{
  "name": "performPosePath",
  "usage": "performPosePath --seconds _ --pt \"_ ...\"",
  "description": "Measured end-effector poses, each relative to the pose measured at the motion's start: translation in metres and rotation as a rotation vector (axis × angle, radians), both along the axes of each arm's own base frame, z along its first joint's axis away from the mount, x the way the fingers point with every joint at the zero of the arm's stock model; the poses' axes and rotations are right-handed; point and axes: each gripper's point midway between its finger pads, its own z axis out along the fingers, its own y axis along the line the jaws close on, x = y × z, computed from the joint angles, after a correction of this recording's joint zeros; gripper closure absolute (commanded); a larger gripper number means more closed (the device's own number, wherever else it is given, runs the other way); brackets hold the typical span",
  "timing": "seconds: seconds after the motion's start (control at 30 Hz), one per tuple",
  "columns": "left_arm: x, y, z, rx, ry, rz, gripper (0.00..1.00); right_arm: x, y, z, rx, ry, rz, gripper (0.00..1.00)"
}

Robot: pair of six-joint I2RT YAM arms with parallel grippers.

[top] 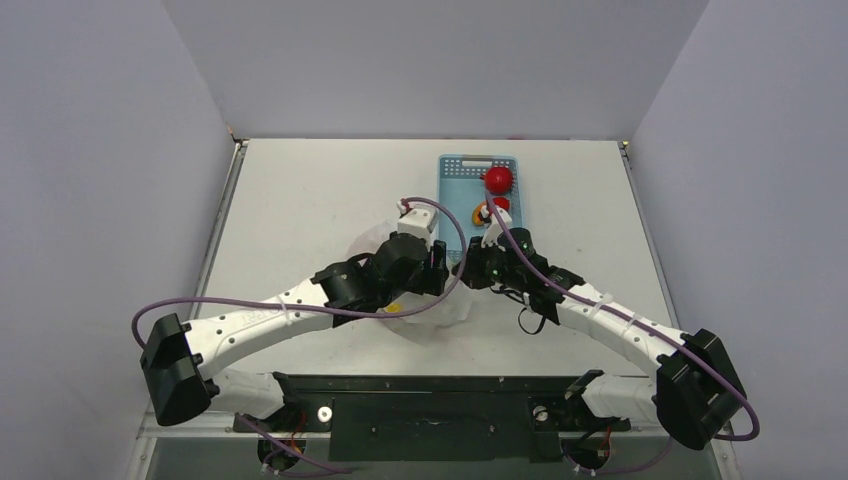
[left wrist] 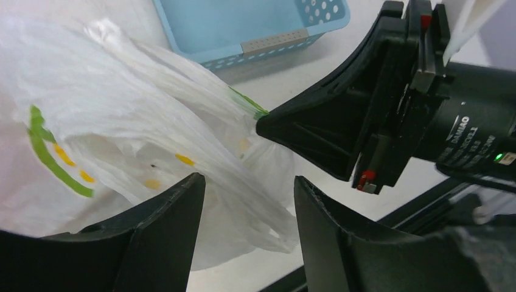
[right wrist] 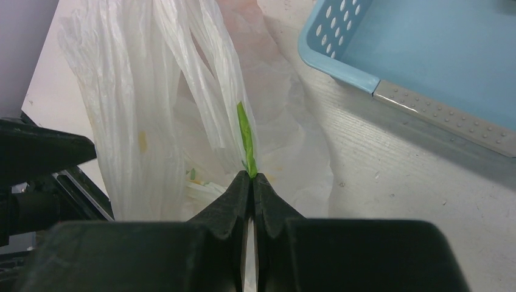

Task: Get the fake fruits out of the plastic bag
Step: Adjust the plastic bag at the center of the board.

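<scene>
**While one arm pins the bag's edge, the other waits with jaws apart**

Because a thin, crinkly, translucent white plastic bag point(right wrist: 152, 91) collapses on itself, it has to be held by an edge before anything can come out of it. That is what the right gripper point(right wrist: 251, 176) is doing. Its two black fingers are pressed together on a green-printed fold of the film, drawing that fold taut and lifting it off the pale table point(top: 300, 190).

The left gripper point(left wrist: 249, 182) faces the right one across the bag. Its jaws stand apart with nothing between the pads. The film with its yellow-orange marks hangs just beyond the fingertips, so it looks ready either to take a second fold or to reach into the mouth.

From above, the bag lies crumpled between the two wrists, mostly under the left arm, and just short of a light-blue perforated plastic basket point(top: 450, 175). The basket probably sits that near so each piece has a short way to go.

As for the fake fruits, a round red toy point(top: 498, 179), a smaller red one point(top: 500, 204) and an orange piece point(top: 483, 212) lie in the basket. No view shows a fruit inside the bag; the layered film hides whatever remains.

I judge that the next step is to open the mouth against the right-hand pinch. The risk is that the slippery film slides out, or that the left fingers catch only plastic.
</scene>
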Motion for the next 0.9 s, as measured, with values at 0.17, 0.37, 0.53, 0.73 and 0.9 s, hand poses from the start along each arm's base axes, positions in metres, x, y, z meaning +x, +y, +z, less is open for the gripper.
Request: performPosePath --seconds 0.17,0.37,0.53,0.73,0.9 --pt "-0.009 -0.005 -0.016 -0.294 0.175 0.213 0.45 0.0 0.0 0.0 -0.002 -0.002 0.001 1.0" --pt "-0.004 -0.007 -0.019 -0.44 0.263 0.358 0.68 -0.002 -0.003 0.002 -0.006 -0.007 0.004 1.0" --pt "0.014 -0.01 -0.013 -0.529 0.277 0.405 0.92 -0.003 -0.003 0.002 -0.008 0.001 0.003 1.0" --pt "0.023 -0.01 -0.006 -0.563 0.267 0.416 1.0 -0.005 -0.001 0.005 0.03 0.016 -0.02 1.0" --pt "0.037 0.014 0.01 -0.6 0.22 0.511 1.0 -0.011 -0.003 0.006 0.042 0.014 -0.082 1.0"
